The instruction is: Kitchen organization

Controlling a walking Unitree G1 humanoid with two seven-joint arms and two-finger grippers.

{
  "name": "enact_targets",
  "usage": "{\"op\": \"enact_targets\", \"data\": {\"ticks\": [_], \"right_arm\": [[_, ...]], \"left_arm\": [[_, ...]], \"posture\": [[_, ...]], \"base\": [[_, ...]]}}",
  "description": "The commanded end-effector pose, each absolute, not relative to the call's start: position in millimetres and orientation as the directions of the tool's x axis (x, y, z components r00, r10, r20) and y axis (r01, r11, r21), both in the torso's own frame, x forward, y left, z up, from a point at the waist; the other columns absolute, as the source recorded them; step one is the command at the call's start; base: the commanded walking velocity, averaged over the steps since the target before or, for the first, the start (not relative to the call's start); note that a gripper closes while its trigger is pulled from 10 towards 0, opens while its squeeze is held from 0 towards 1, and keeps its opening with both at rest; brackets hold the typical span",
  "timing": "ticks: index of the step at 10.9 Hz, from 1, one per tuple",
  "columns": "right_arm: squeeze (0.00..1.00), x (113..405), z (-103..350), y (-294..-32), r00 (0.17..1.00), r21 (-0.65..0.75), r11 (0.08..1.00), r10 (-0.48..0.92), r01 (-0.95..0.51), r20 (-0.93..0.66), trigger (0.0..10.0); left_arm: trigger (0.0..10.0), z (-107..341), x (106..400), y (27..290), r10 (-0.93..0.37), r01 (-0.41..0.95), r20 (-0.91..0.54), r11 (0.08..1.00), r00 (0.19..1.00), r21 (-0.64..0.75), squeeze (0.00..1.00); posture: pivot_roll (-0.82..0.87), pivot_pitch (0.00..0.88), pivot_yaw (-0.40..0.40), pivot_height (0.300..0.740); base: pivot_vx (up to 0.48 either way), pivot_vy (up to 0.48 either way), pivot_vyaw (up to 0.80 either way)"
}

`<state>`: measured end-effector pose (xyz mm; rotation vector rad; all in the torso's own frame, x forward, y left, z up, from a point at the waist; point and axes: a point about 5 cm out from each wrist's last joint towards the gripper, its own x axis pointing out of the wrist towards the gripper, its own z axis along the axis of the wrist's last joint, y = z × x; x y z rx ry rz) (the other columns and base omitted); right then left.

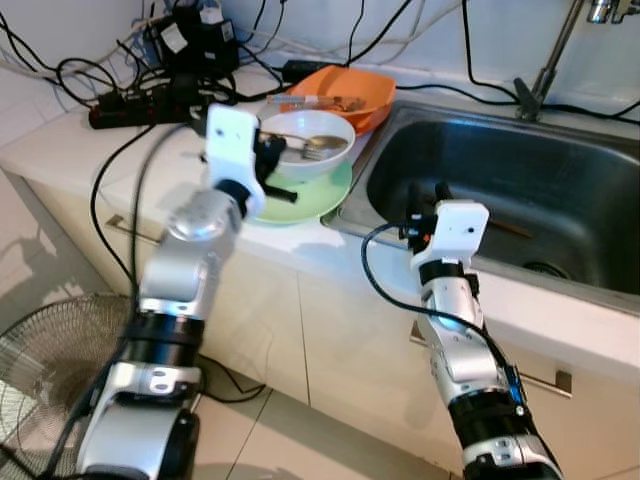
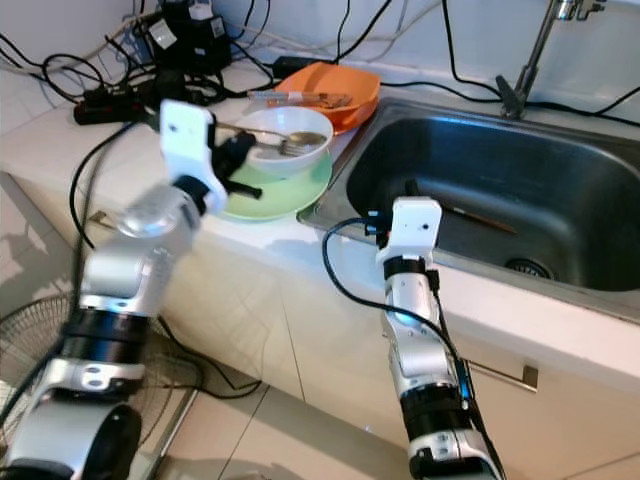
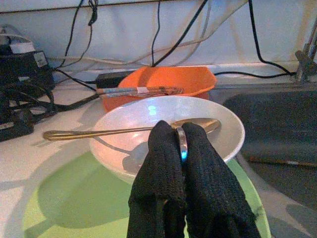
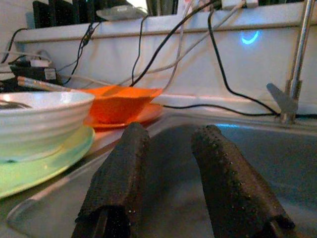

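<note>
Up at eleven o'clock, the left gripper (image 3: 181, 148) pinches a metal handle (image 3: 182, 144) at the white bowl (image 1: 312, 140), which sits on a green plate (image 1: 300, 205). Right gripper (image 4: 168, 163), fingers apart, hovers over the sink (image 1: 520, 190). No writing is readable.

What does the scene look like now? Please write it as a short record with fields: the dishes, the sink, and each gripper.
dishes: white bowl stands on green plate, on the counter left of the sink; orange bowl behind them
cutlery: gold spoon lies across the white bowl; chopsticks rest on the orange bowl
sink: steel sink, one chopstick lies inside
left gripper: shut on a thin metal utensil at the white bowl's near rim
right gripper: open, holds nothing, at the sink's front edge
</note>
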<state>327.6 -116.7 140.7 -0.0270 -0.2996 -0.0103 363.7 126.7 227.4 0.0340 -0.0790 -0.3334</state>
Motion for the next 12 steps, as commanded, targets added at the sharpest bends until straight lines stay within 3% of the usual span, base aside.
{"op": "enact_targets", "data": {"ticks": [1,5,9,10,12], "right_arm": [[0.0,328.8,141.9,-112.8,0.955,-0.023,1.0,0.008,-0.001,0.298,10.0],[0.0,329.6,141.1,-112.8,0.956,-0.022,1.0,0.009,-0.003,0.295,10.0],[0.0,329.8,140.4,-111.1,0.957,-0.025,1.0,0.017,-0.01,0.291,10.0],[0.0,329.8,140.2,-111.3,0.957,-0.025,1.0,0.016,-0.009,0.291,10.0],[0.0,329.9,139.5,-111.2,0.957,-0.024,1.0,0.014,-0.008,0.29,10.0]], "left_arm": [[10.0,243.8,362.6,128.8,-0.33,0.323,0.102,0.943,0.938,0.082,0.0],[10.0,272.4,356.3,134.6,-0.308,0.289,0.149,0.948,0.94,0.133,0.0],[10.0,280.2,348.3,123.6,-0.364,0.36,0.158,0.932,0.918,0.054,0.0],[10.0,284.7,347.4,122.8,-0.365,0.361,0.187,0.931,0.912,0.052,0.0],[10.0,301.1,344.5,123.5,-0.302,0.328,0.39,0.945,0.87,0.0,0.0]], "posture": [[0.09,0.0,0.064,0.74],[0.1,0.0,0.059,0.74],[0.1,0.0,0.059,0.74],[0.1,0.0,0.059,0.74],[0.1,0.0,0.063,0.74]], "base": [[0.0,0.0,0.0],[0.0,0.0,0.0],[0.0,0.0,0.0],[0.0,0.0,0.0],[0.0,0.0,0.0]]}}
